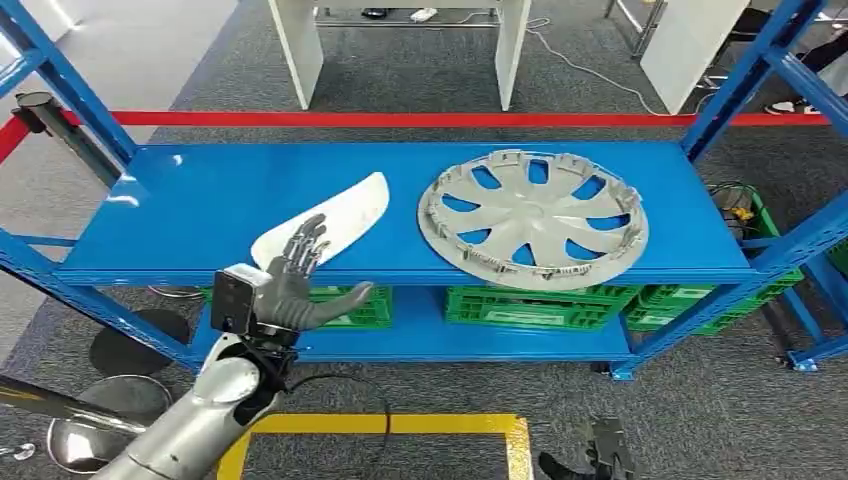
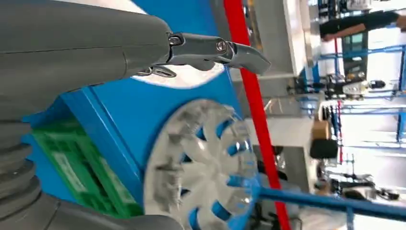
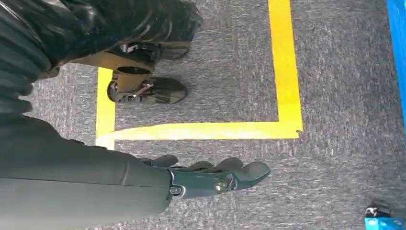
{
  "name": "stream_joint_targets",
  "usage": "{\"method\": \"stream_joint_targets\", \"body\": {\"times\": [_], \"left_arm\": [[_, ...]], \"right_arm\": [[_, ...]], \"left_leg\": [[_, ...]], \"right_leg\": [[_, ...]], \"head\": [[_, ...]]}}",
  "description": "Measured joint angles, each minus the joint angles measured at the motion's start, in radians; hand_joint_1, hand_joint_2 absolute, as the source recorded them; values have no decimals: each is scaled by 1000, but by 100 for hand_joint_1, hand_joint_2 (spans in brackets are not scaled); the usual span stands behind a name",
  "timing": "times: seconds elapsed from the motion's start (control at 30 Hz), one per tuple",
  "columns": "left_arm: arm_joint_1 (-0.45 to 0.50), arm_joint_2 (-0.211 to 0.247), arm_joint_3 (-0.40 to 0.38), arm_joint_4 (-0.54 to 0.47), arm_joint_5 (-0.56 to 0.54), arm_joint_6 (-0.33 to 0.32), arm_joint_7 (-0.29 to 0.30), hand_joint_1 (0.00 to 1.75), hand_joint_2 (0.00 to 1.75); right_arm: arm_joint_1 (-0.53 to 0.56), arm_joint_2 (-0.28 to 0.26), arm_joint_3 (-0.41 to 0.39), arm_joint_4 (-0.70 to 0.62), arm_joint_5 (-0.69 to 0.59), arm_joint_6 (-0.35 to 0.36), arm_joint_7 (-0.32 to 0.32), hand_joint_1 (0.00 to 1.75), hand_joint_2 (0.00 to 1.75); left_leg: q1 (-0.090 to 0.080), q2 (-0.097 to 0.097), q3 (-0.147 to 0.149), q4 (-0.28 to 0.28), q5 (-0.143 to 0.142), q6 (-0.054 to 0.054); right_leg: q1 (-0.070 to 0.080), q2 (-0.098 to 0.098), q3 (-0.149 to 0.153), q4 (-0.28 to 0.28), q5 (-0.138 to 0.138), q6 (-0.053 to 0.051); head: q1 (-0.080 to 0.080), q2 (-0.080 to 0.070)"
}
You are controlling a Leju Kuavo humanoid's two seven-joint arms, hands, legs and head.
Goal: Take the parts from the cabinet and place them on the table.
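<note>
While the blue shelving unit [image 1: 200, 205] spans the head view, its upper shelf carries both parts awaiting transfer. Largest is the silver wheel cover [image 1: 533, 217], lying flat on the right half of the shelf, its near rim reaching the front edge. Left of it, well apart, lies the white elongated panel [image 1: 335, 221], long axis running diagonally from the near-left front edge toward the far right. Green crates [image 1: 530, 305] occupy the lower shelf.

The left hand [image 1: 296, 280] is raised at the shelf's front edge, fingers spread and extended over the near end of the white panel, thumb out to the side, holding nothing; whether the fingertips touch the panel cannot be told. The panel thus lies directly ahead of this hand, roughly along the fingers' line, and the left hand is clearly the nearer.

The right hand [image 3: 215, 177] hangs low above the grey carpet beside yellow floor tape [image 3: 285, 72], fingers nearly straight, empty.
</note>
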Motion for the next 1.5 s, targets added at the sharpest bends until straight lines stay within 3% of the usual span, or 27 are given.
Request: {"method": "stream_joint_targets", "body": {"times": [0.23, 0.33, 0.43, 0.53, 0.83, 1.13, 1.5], "left_arm": [[16, 23, 6, -27, -28, 20, 14, 0, 175], [29, 35, 7, -47, -112, 70, 61, 0, 175], [77, 63, 19, -108, -294, 162, 149, 0, 175], [119, 81, 31, -171, -390, 180, 190, 0, 175], [160, 91, 42, -228, -534, 185, 301, 0, 175], [179, 101, 53, -228, -545, 182, 312, 0, 175], [185, 100, 71, -208, -610, 154, 380, 0, 175]], "right_arm": [[2, 0, -8, 0, -2, 0, -1, 0, 175], [5, 0, -24, 0, -8, -4, -11, 0, 175], [19, 0, -58, 1, -28, -18, -32, 0, 175], [34, 0, -90, 2, -30, -19, -44, 0, 175], [39, 0, -165, 12, -1, -35, -36, 0, 175], [38, 0, -198, 17, 2, -36, -34, 0, 175], [33, 0, -238, 18, 64, -36, -12, 0, 175]], "left_leg": [[0, 0, 0, 0, 0, 0], [0, 0, 0, 0, 0, 0], [0, 0, 0, 0, 0, 0], [0, 0, 0, 0, 0, 0], [0, 0, 0, 0, 0, 0], [0, 0, 0, 0, 0, 0], [0, 0, 0, 0, 0, 0]], "right_leg": [[0, 0, 0, 0, 0, 0], [0, 0, 1, 0, 0, 0], [0, 0, 0, 0, 0, 0], [0, -1, 0, 0, -1, 0], [0, 0, 0, 0, 0, 0], [0, 0, 0, 0, 0, 0], [0, 0, 0, 0, 0, 0]], "head": [[0, 0], [0, 0], [0, 0], [0, 0], [0, 0], [0, 0], [0, 0]]}}
